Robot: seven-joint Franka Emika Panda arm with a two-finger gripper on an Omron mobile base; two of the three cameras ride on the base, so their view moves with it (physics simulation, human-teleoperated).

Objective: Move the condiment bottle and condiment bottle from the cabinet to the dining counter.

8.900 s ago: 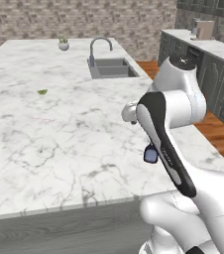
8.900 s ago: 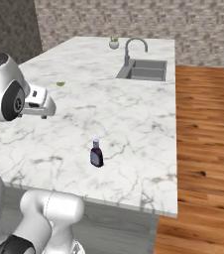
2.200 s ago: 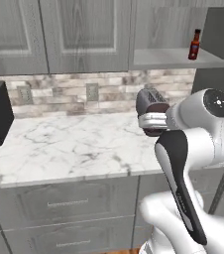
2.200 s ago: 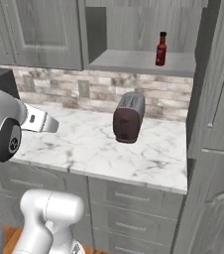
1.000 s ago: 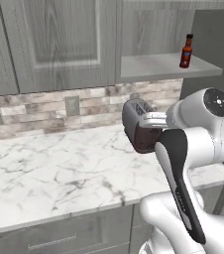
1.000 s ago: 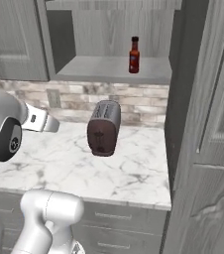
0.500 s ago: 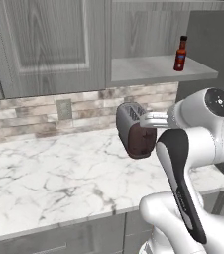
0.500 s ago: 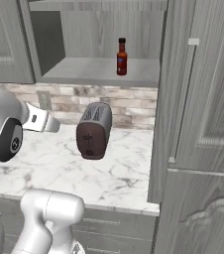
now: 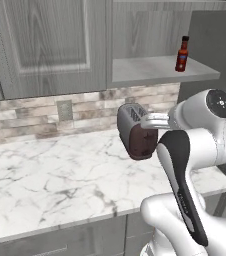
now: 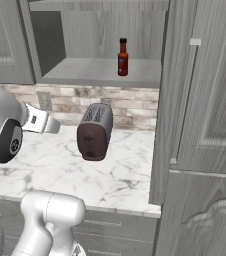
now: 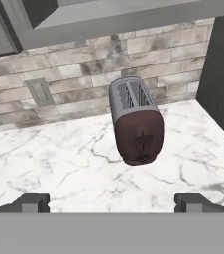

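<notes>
Task status: 1 bottle point(image 10: 122, 57) stands upright on the open cabinet shelf point(image 10: 100, 72), untouched; it has not yet been picked. Judged from these views, at least this bottle remains to be carried to the dining counter (the second bottle and the dining counter cannot be assessed here).

Gripper point(image 11: 112, 202): jaws spread wide, empty, hanging above the desk point(image 9: 60, 175) and aimed at the toaster point(image 11: 135, 121). In the right base view the bottle sits at 1 o'clock from the toaster, well above it.

Surface: white marble desk with grey veining, carrying 1 dark toaster with 2 slots.

Room: grey panelled cabinets, a brick backsplash point(image 11: 74, 74) with 1 outlet point(image 11: 38, 92) at 10 o'clock from the toaster, and a tall cabinet unit point(image 10: 200, 130) bounding the desk.
</notes>
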